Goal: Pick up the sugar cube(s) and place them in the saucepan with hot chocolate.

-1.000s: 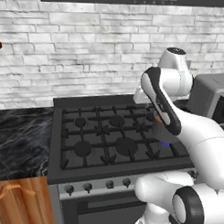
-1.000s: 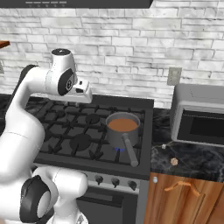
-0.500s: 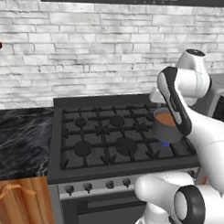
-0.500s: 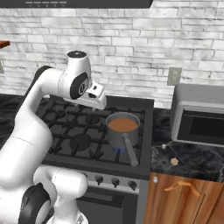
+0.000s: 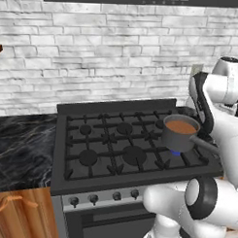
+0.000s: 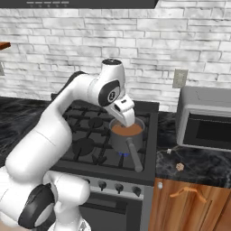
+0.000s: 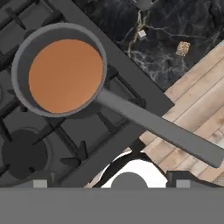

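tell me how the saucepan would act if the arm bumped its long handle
The saucepan would probably pivot on the stove grate, since its handle sticks far past the stove edge. Its brown liquid sits near the rim, so it may well slosh out.

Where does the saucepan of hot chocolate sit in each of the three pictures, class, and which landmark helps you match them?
Left base view: saucepan right of centre, on the stove's right front burner.
Right base view: centre, partly behind the arm.
Hand view: upper left, handle running to the lower right.
Shared landmark: the black stove grate.

Saucepan set on stove below and to one side of claw, two sugar cubes laid on surface beyond saucepan's handle
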